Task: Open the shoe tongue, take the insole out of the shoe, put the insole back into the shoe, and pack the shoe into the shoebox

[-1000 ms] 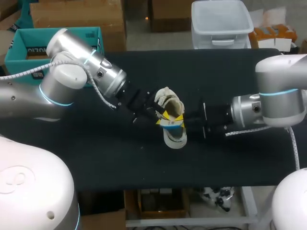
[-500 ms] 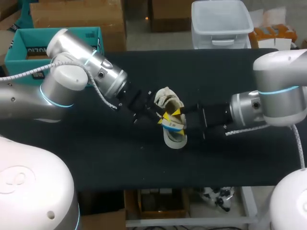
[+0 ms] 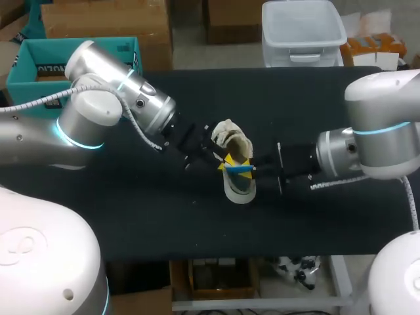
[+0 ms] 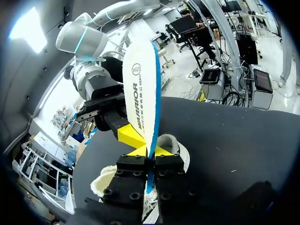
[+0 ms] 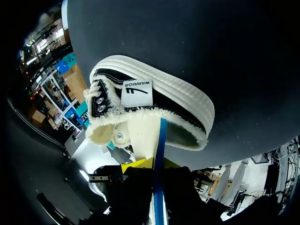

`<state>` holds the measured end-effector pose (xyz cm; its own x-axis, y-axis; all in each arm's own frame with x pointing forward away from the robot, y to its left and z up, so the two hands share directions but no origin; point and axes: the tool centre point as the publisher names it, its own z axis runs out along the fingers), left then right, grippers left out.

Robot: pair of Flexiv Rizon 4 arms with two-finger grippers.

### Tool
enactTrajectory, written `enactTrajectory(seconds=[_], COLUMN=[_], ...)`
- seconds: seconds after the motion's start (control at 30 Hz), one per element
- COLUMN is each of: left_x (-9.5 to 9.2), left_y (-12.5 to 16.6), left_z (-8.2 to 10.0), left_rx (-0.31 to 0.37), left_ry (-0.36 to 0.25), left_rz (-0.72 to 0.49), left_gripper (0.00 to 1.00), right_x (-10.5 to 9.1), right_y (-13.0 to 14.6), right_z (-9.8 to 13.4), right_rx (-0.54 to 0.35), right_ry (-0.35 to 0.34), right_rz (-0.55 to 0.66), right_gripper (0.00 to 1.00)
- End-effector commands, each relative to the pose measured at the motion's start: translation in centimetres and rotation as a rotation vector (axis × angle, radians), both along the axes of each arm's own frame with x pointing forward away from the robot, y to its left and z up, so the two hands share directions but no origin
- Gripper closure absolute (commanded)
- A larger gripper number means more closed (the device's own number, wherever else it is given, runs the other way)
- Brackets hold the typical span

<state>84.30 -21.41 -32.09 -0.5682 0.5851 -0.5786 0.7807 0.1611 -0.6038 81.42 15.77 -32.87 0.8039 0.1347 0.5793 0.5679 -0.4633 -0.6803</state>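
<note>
A low black canvas shoe with a thick white sole and cream fleece lining (image 3: 239,190) lies near the middle of the black-covered bench (image 3: 315,105), with its opening between the two arms. Standing out of that opening is a thin white insole with a bright blue edge (image 3: 237,168).

The left end effector (image 3: 227,160) comes in from the left and is pressed together on the insole. In its wrist view the yellow tips (image 4: 151,151) pinch the lower end of the insole (image 4: 139,84), which stands upright above the shoe (image 4: 176,145).

The right end effector (image 3: 251,169) comes in from the opposite side and also pinches the insole. Its wrist view shows the blue edge (image 5: 158,140) running between its tips (image 5: 155,164), just in front of the shoe's fleece collar (image 5: 173,101). In the left wrist view, the right end effector's yellow fingertip (image 4: 127,136) rests against the white face of the insole.
</note>
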Motion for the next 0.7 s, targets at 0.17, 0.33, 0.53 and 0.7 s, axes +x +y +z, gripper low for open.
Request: enactTrajectory(seconds=[0.17,0.33,0.53,0.7], left_x=[1.5,2.6,3.7,3.8], left_y=[-0.4,-0.2,-0.3,-0.4], left_z=[-1.1,-1.2,-1.6,-1.7], left_rx=[0.018,0.024,0.032,0.035], left_ry=[-0.013,-0.025,-0.036,-0.036], left_rz=[0.030,0.054,0.079,0.082], left_gripper=[1.00,1.00,1.00,1.00], right_x=[1.7,2.8,3.7,3.8], right_y=[-0.3,-0.3,-0.5,-0.5], right_z=[-1.7,-1.9,-2.1,-2.2], right_rx=[-0.013,-0.051,-0.096,-0.096], right_ry=[-0.014,-0.007,-0.007,-0.008], right_rz=[0.025,0.039,0.044,0.044], right_gripper=[1.00,1.00,1.00,1.00])
